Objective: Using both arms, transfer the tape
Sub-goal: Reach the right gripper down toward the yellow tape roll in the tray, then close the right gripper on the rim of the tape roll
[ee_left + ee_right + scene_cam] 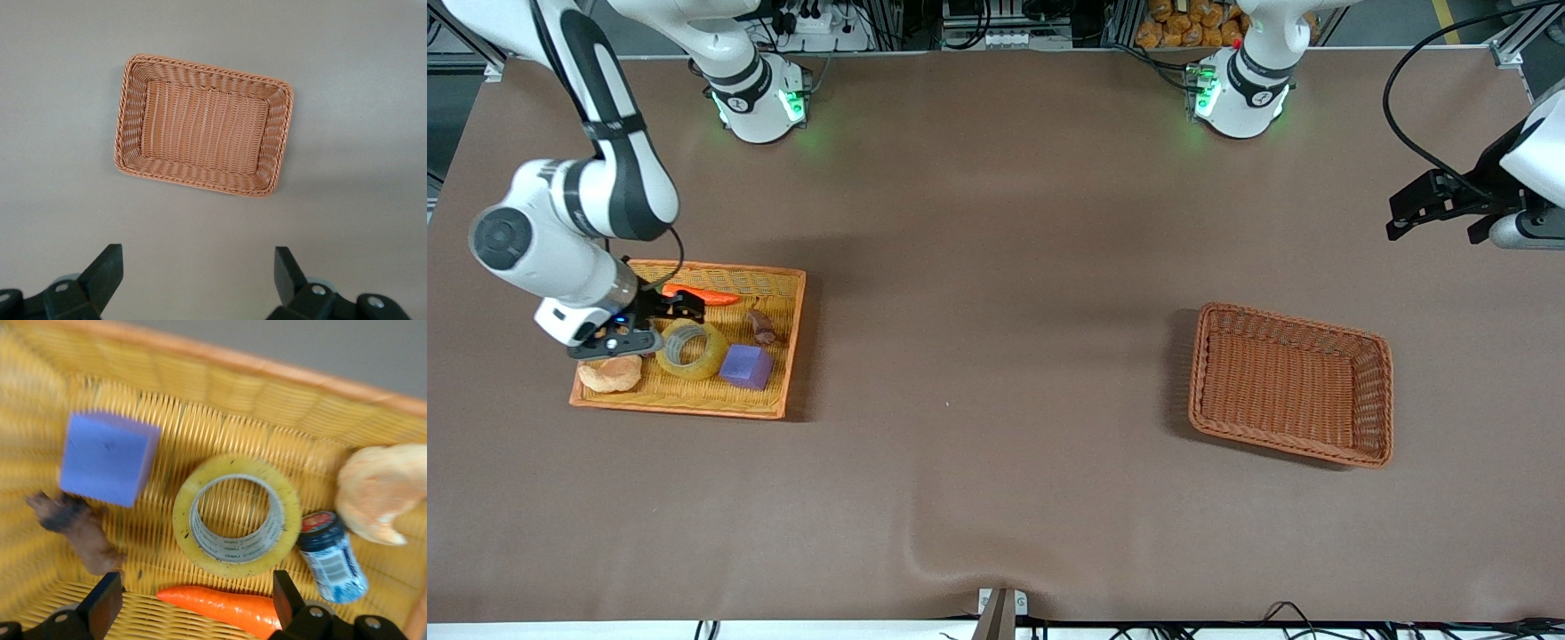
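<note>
The tape point(710, 356), a translucent yellow ring with a grey-white core, lies flat in the yellow woven tray point(694, 409) toward the right arm's end of the table. My right gripper point(660, 322) hangs open low over this tray, beside the tape and holding nothing. In the right wrist view the tape point(181, 520) lies just past the open right gripper point(197, 597), and an orange carrot point(227, 610) shows under the gap between the fingers. My left gripper point(1423, 209) waits open and empty, up over the table at the left arm's end; it point(199, 270) looks down on the empty brown wicker basket.
The tray also holds a purple cube point(747, 366), a bread piece point(610, 373), a small brown figure point(762, 327), the carrot point(707, 296) and a blue-white can point(331, 560) beside the tape. A brown wicker basket point(1378, 400) stands toward the left arm's end, its rim point(207, 70) in the left wrist view.
</note>
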